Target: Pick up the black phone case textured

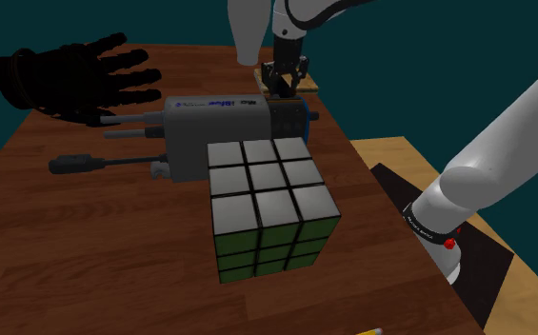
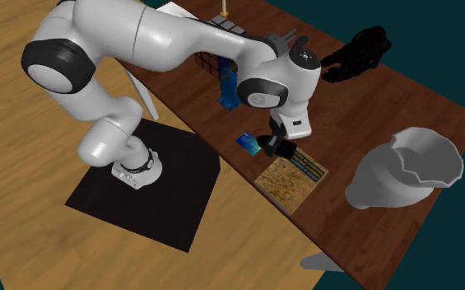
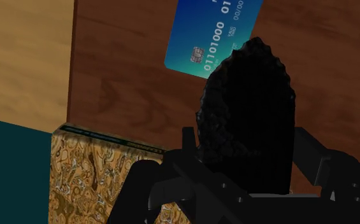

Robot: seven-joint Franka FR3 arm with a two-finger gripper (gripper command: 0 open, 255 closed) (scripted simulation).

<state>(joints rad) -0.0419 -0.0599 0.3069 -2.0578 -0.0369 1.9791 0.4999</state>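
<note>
Gripper (image 3: 245, 159) pinching the black textured phone case (image 3: 248, 95) near one end; this grip may let it pivot and drop toward the blue card (image 3: 213, 38).

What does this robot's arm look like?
A white arm made of smooth, rounded, tube-like segments, with dark grey joints. A dark ring with small red marks circles it near the base. It ends in an all-black gripper with two short jaws.

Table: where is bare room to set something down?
Bare tabletop at the shoulder view's lower left, bordered by black glove, grey device and cube; also between glove and white vase. Crowded around the gripper: card, patterned slab.
</note>
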